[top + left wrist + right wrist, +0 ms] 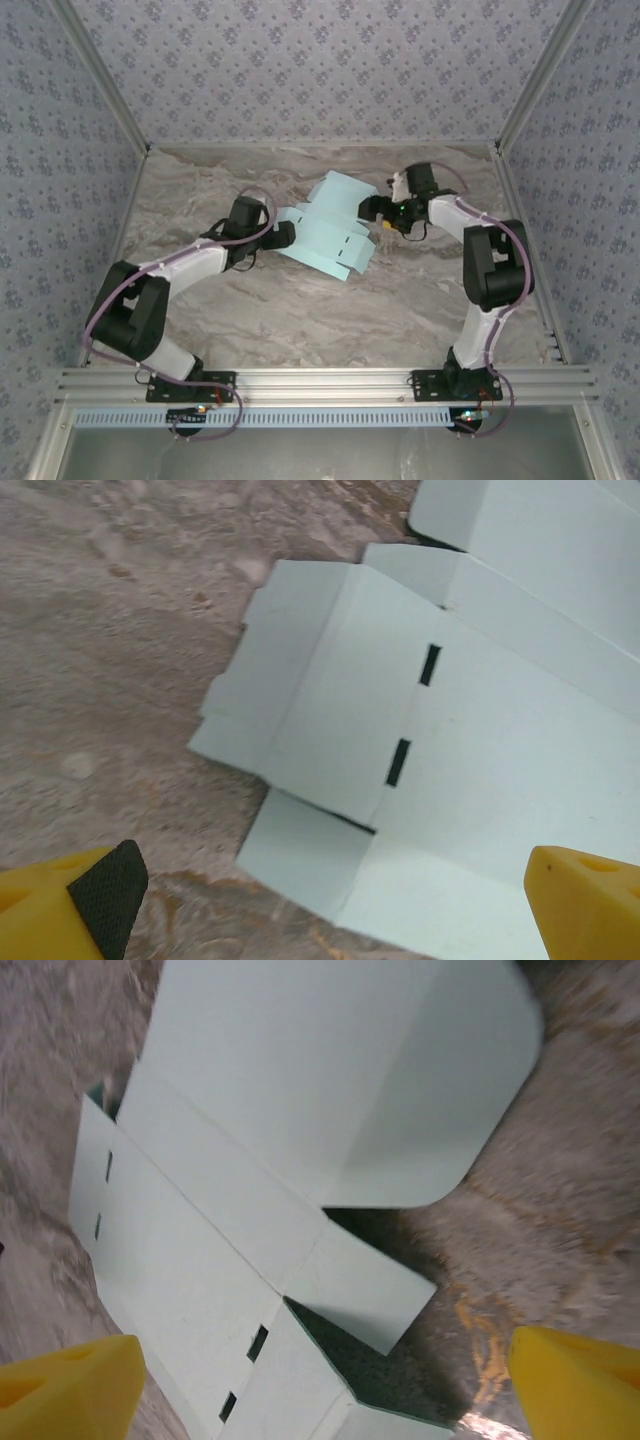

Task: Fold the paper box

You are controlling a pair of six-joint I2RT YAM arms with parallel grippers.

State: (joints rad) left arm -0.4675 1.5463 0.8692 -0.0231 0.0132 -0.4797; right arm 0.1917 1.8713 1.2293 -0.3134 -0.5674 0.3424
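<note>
Blue card, the box (328, 228) lies flat and unfolded on the table (300, 310) between our grippers. Our left gripper (330, 900) and right gripper (330, 1380) gape wide, holding nothing.

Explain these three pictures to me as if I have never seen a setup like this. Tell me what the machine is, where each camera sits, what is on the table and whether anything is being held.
The machine is two robot arms bolted at the near edge of a marble-patterned table. The overhead picture is taken by a fixed camera above and behind the arms. The other two come from small cameras on each wrist, looking out past that arm's own yellow fingers.

Between the arms lies a pale aqua-blue card cut-out with tabbed flaps and slots, the unfolded paper box. Most of it lies flat, though one rounded flap is lifted off the table.

The left gripper and the right gripper both point at the card with jaws spread wide. Neither is holding anything.
</note>
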